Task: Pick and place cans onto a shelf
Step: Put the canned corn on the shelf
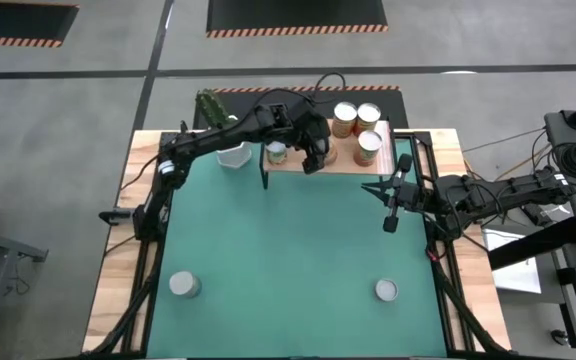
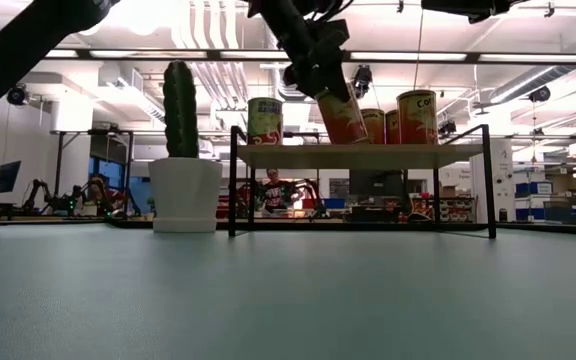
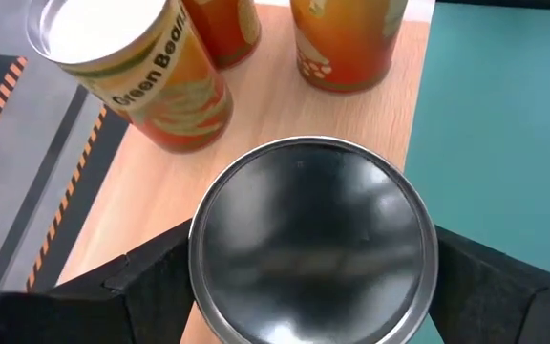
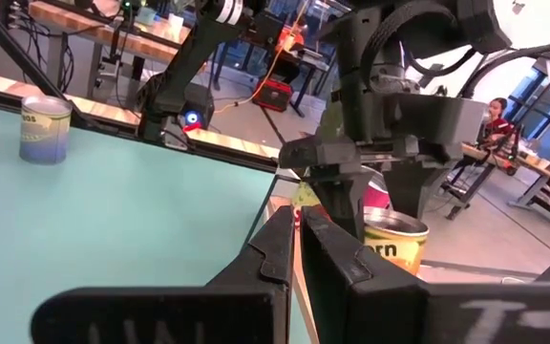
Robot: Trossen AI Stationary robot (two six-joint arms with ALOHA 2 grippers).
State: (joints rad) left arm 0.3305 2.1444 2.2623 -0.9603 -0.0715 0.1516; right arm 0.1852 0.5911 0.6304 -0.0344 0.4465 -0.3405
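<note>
Green-matted worktop [image 1: 288, 250], shelf [image 1: 343, 160] along the far edge. Left pincer [image 1: 316, 152] grips an orange-labelled can [image 2: 343, 118], fingers spread wide around it, can tilted at the shelf top; low view can't show whether it touches the board. Three orange cans [image 1: 368, 148] stand on the shelf's right end, one greenish-label can [image 1: 276, 152] on the left end. Two more cans sit on the near mat, one left [image 1: 184, 286], one right [image 1: 386, 291]. White cactus pot [image 1: 232, 155] just beside the shelf's left end. Right pincer [image 1: 391, 207] pinched closed, empty, over the mat near the shelf's right end.
</note>
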